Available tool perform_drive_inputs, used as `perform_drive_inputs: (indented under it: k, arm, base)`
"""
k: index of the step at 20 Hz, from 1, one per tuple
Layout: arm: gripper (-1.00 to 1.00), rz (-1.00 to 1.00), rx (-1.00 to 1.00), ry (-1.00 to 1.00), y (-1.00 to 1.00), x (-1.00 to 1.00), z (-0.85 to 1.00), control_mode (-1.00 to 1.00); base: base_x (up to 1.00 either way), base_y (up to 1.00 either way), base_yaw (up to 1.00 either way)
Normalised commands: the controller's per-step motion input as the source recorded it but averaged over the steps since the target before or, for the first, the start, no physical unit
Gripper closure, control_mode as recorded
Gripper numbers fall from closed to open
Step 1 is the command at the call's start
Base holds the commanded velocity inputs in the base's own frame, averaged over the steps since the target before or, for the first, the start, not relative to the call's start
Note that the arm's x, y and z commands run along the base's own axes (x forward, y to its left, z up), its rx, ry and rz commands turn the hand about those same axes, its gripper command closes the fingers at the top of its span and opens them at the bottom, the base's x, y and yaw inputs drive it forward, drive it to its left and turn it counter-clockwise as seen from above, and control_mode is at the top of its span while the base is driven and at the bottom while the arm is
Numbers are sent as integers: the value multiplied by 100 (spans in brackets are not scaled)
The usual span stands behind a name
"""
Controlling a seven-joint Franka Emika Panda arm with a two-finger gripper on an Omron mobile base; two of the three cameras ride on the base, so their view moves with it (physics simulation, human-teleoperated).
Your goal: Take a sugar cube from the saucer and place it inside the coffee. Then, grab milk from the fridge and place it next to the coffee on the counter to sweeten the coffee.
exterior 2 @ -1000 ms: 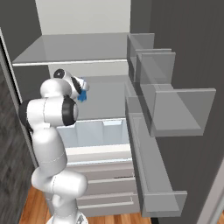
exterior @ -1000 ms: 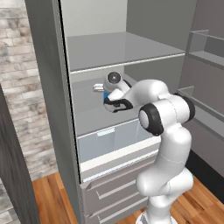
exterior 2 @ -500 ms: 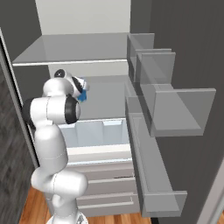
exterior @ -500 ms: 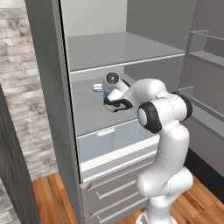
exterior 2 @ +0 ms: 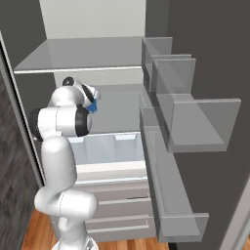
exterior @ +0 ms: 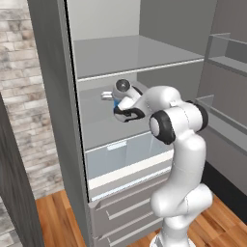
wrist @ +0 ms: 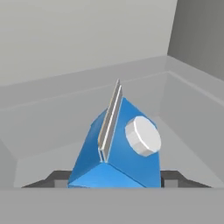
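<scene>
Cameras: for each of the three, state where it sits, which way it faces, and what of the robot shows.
Left base view: behind the arm to its left, facing the open fridge; the arm rises at lower right.
Right base view: behind to its right, facing the same fridge and its door racks; the arm rises at lower left.
Hand view: on the hand, looking along the gripper at the milk; finger tips show.
Both base views share the arm, shelves and drawer.
</scene>
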Motion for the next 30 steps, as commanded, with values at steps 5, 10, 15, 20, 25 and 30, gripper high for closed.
perform_drive_inputs:
  k: [5, 10, 15, 20, 25, 30]
  arm:
    - [100, 0, -1, 0, 0, 16, -9, -100]
    - [100, 0, 0, -1, 0, -11, 0, -100]
    - [100, -2, 0, -12, 0, -92, 3, -100]
    - [100, -4, 0, -18, -5, -100, 35, -100]
    - [100, -2, 0, -9, 0, -100, 61, -100]
    - [100, -10, 5, -1, -3, -100, 87, -100]
  base:
    - [0, 0, 0]
    - [0, 0, 0]
    - [0, 0, 0]
    - [0, 0, 0]
    - [0, 0, 0]
    - [0, 0, 0]
